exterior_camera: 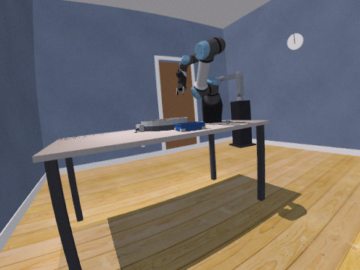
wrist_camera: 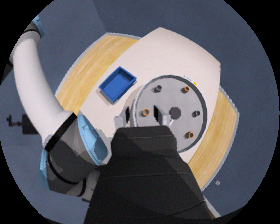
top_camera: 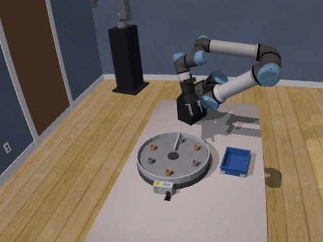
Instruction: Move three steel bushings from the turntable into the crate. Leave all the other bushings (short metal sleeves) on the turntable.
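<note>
Three grey steel bushings stand on the turntable (top_camera: 177,166) (exterior_camera: 156,124) (wrist_camera: 172,97): one grey bushing (top_camera: 151,161) at the left, a second grey bushing (top_camera: 195,163) at the right, and a third grey bushing (top_camera: 182,140) at the back beside the divider bar. Two grey bushings (wrist_camera: 158,88) (wrist_camera: 196,114) show in the wrist view; the third is hidden there. Three copper-coloured bushings (top_camera: 153,147) (top_camera: 196,147) (top_camera: 168,172) stand between them. The blue crate (top_camera: 232,172) (exterior_camera: 190,127) (wrist_camera: 106,95) holds nothing visible. My gripper (top_camera: 196,112) (exterior_camera: 181,93) (wrist_camera: 141,110) is open and empty, high above the table, behind the turntable.
A thin upright divider bar (top_camera: 177,141) runs from the turntable's dark hub (top_camera: 172,155) to its back rim. A raised rim surrounds the turntable. A small white box (top_camera: 163,188) with a black knob sits against its front. A second arm on a black pedestal (top_camera: 127,59) stands off the table.
</note>
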Tool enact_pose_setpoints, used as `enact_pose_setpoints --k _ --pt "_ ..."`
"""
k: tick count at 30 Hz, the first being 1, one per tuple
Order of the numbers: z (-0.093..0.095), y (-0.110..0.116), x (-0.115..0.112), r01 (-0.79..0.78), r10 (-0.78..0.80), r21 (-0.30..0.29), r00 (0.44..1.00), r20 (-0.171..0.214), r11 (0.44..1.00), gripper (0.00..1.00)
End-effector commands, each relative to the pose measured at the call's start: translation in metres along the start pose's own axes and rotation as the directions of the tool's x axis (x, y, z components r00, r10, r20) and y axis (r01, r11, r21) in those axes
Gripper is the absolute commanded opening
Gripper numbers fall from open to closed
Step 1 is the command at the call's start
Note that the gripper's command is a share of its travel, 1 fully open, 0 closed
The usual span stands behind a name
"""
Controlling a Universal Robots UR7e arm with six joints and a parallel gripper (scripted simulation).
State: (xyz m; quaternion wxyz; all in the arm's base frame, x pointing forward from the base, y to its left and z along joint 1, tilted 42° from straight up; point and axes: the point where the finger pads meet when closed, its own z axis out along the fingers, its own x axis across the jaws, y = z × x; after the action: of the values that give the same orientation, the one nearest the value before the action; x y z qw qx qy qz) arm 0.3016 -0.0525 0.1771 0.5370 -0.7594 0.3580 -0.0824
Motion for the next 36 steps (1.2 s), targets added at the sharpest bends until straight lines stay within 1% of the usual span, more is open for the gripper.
enact_pose_setpoints --k 1,13,18,30,35,36 --pt "-0.012 -0.04 0.002 0.0 0.0 -0.001 1.0 -0.001 1.0 1.0" --pt "-0.012 -0.04 0.002 0.0 0.0 -0.001 1.0 -0.001 1.0 1.0" --pt "-0.026 -0.094 0.004 0.0 0.0 -0.001 1.0 -0.001 1.0 1.0" --pt "-0.026 -0.094 0.004 0.0 0.0 -0.001 1.0 -0.001 1.0 1.0" --pt "-0.041 -0.147 0.007 0.001 -0.001 -0.001 1.0 -0.001 1.0 1.0" --pt "-0.041 -0.147 0.007 0.001 -0.001 -0.001 1.0 -0.001 1.0 1.0"
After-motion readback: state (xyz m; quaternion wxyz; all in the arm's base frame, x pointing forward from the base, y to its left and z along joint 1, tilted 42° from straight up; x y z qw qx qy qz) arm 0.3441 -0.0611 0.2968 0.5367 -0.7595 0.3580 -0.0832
